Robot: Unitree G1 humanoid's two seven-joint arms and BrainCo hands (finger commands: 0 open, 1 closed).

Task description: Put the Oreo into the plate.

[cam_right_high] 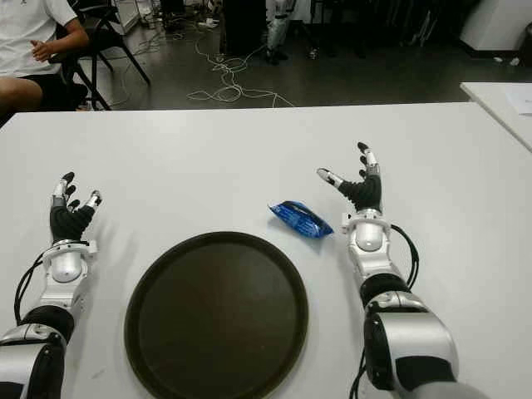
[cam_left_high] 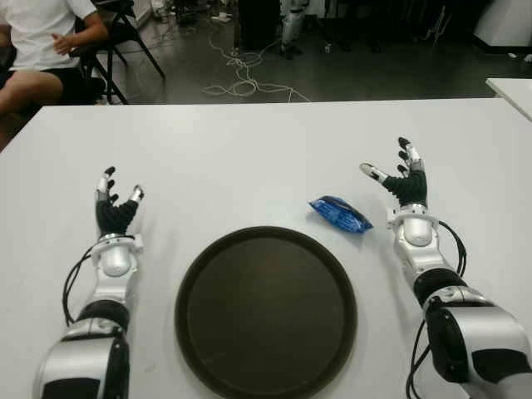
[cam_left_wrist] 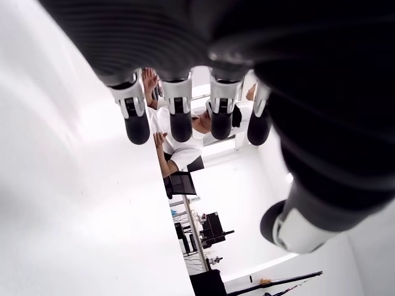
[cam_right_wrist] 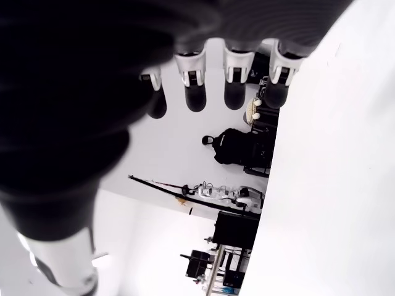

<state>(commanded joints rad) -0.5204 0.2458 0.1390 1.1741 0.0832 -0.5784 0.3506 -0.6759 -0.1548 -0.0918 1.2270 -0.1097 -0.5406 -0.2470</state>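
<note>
On the white desk (cam_left_high: 249, 158) in front of us lies a round, dark brown plate (cam_left_high: 266, 312) with a raised rim and a smooth, matte face. At about one o'clock from the plate, just off its rim and not touching it, we see the Oreo (cam_left_high: 340, 214), a small glossy blue foil packet, crinkled and lying flat on the desk. At three o'clock from the packet, near it but apart, we see our right hand (cam_left_high: 401, 179), palm facing inward, its silver, black-tipped fingers spread wide and holding nothing; its wrist view shows the fingertips (cam_right_wrist: 236, 92) fanned out in open air. Our left hand (cam_left_high: 115, 204) shows at about ten o'clock from the plate, well apart from the packet, fingers likewise spread and empty. Beyond the far edge of the desk, at eleven o'clock, a person (cam_left_high: 37, 50) in a white shirt sits on a black chair (cam_left_high: 125, 29), and loose cables (cam_left_high: 241, 75) trail across the dark floor.
</note>
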